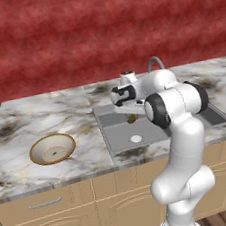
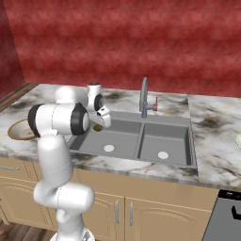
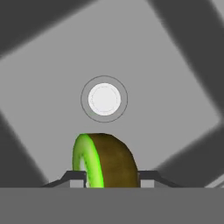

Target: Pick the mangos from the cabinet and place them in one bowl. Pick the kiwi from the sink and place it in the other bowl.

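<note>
Above the sink's (image 2: pixel 141 136) left basin I hold the kiwi (image 3: pixel 104 161), fingers (image 3: pixel 75 178) clamped on its green cut face and brown skin. Judged light, round, slightly slippery; side grip across the middle suits. Brown-rimmed bowl (image 1: pixel 38 147) waits left on the table (image 1: pixel 21 167).

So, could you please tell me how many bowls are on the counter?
2: a brown-rimmed bowl left of the sink, and a pale edge at the far right, cut off by the frame.
</note>
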Motion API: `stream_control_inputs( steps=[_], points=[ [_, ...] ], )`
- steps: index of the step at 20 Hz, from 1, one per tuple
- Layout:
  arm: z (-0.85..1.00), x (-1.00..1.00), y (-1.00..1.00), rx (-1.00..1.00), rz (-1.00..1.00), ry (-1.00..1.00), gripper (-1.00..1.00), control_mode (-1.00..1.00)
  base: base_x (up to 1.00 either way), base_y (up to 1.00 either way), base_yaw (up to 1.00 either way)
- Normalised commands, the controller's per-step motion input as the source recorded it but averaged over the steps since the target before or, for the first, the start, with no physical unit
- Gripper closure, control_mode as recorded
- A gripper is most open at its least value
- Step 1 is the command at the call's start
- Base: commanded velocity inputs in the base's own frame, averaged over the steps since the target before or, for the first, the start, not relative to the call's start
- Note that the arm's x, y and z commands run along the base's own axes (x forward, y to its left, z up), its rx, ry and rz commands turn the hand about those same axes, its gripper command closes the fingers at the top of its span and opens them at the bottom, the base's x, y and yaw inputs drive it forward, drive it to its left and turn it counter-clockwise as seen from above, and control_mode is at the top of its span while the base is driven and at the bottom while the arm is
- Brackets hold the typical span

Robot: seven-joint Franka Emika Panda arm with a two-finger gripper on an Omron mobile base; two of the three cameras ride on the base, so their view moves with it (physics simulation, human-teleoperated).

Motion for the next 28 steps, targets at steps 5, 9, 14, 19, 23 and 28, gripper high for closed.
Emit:
stream_control_inputs(
  steps=[5,9,14,19,23,28],
  points=[
    [0.29,-0.18,0.32,0.00,0.34,0.00,1.00,-1.00,0.00,0.00,0.00],
    [0.00,-0.14,0.57,-0.09,0.32,0.00,1.00,-1.00,0.00,0.00,0.00],
    [-0.01,-0.04,0.36,-0.07,0.45,0.00,1.00,-1.00,0.00,0.00,0.00],
    [0.24,0.03,0.31,0.01,0.41,0.00,1.00,-1.00,0.00,0.00,0.00],
    [0.44,0.17,0.23,0.08,0.26,0.00,1.00,-1.00,0.00,0.00,0.00],
    [0.18,0.00,0.65,0.02,0.22,0.02,1.00,-1.00,0.00,0.00,0.00]
  ],
)
